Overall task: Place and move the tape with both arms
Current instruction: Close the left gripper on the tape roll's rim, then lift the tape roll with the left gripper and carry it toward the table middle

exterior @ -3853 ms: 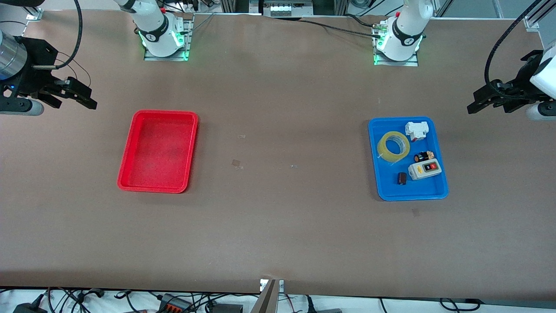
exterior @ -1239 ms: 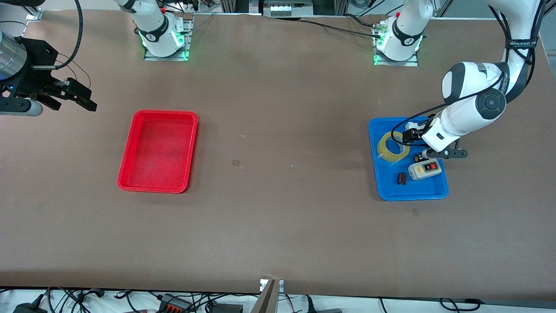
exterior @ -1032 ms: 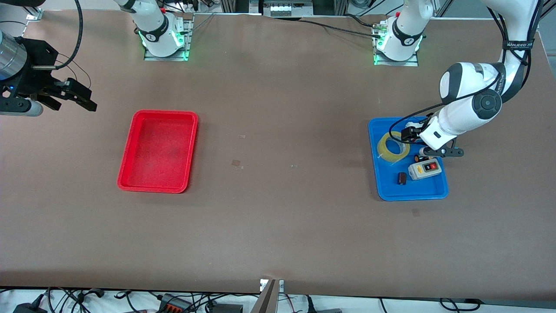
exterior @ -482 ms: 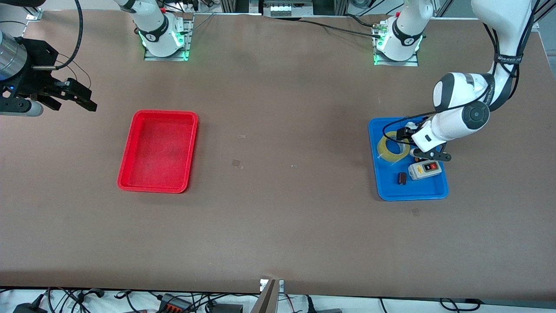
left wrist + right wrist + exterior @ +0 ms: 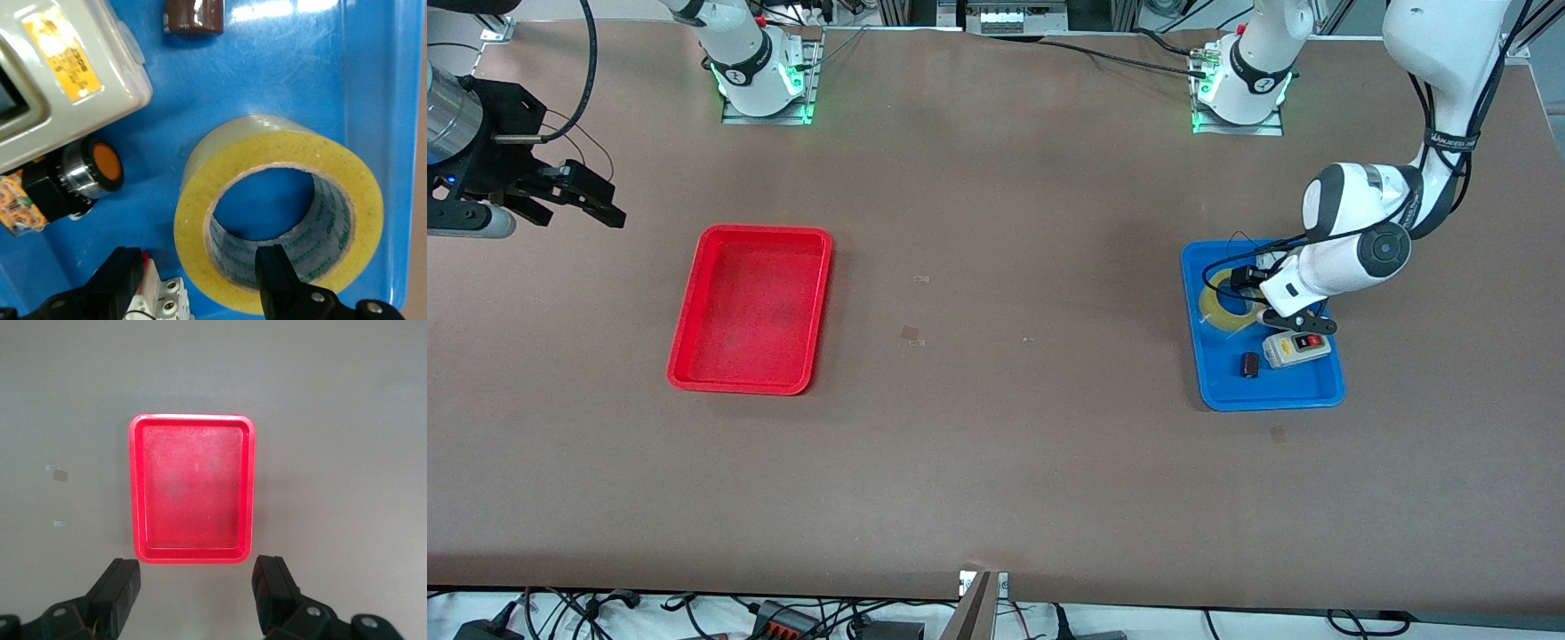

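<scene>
Yellowish tape (image 5: 280, 213) in blue tray (image 5: 1218, 391); left tool (image 5: 200, 283) straddling rim.

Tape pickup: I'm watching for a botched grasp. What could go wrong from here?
The open left gripper straddles the tape wall, with a white breaker by its outer finger, which may catch it. The push button and switch box sit close and could get nudged.

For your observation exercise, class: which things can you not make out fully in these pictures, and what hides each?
- Front view: part of the tape, hidden by the left gripper.
- Left wrist view: the grey switch box, cut off by the edge.
- Left wrist view: the white part, partly hidden by the fingers.
</scene>
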